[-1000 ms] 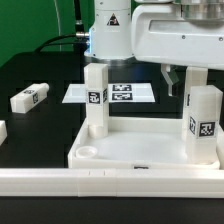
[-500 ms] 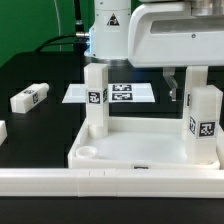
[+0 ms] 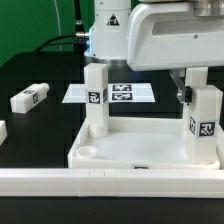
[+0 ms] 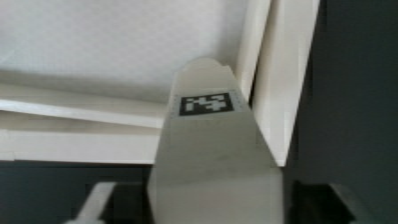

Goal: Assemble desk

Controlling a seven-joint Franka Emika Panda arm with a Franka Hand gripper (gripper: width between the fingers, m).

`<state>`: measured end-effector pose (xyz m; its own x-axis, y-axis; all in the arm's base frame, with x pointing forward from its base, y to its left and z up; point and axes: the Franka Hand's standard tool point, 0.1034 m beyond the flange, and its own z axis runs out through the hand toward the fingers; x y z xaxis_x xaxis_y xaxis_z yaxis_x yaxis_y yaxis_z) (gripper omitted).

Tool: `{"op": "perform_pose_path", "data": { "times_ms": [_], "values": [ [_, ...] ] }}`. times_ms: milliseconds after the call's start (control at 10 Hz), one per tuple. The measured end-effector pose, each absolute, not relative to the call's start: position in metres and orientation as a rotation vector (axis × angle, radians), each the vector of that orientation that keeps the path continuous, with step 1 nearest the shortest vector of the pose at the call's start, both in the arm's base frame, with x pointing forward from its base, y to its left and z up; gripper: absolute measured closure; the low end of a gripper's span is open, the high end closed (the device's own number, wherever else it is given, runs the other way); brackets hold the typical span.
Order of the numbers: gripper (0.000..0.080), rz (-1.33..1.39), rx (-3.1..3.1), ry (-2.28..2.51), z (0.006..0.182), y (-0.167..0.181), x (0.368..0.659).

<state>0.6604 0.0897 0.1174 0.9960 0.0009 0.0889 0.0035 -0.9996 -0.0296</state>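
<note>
Recording the state at the right leg: the tool (image 3: 199, 82) sits over the top of the upright right leg (image 3: 205, 122), with one dark finger (image 3: 182, 86) showing just beside the leg's upper left face. In the wrist view this leg (image 4: 210, 150) runs between the two fingers with its tag facing the camera. The jaws straddle the leg at a middling gap, but I cannot tell whether the pads actually press on it. The desk tray (image 3: 140, 150) lies flat on the black tabletop (image 3: 50, 70), near the centre of the scene, rim up, with an open round socket (image 3: 87, 153) at its near left corner. The right leg stands at the tray's right side. A second leg (image 3: 96, 98) stands upright at the far left corner of the tray. A third leg (image 3: 30, 98) lies on its side on the tabletop, well apart to the left. The marker board (image 3: 125, 94) lies flat beyond the tray, behind the left leg. A low white rail (image 3: 100, 182) runs along the near edge, just in front of the tray.
</note>
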Motion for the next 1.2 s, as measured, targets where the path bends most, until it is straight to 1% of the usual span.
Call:
{"op": "perform_pose_path", "data": {
  "times_ms": [100, 400, 700, 1200],
  "values": [
    [0.0512, -0.138, -3.109, -0.003, 0.117, 0.090, 0.660],
    [0.0511, -0.137, -3.105, 0.083, 0.117, 0.090, 0.660],
    [0.0511, -0.129, -3.054, 0.496, 0.118, 0.088, 0.661],
    [0.0508, -0.125, -2.951, 0.977, 0.116, 0.066, 0.660]
  ]
}}
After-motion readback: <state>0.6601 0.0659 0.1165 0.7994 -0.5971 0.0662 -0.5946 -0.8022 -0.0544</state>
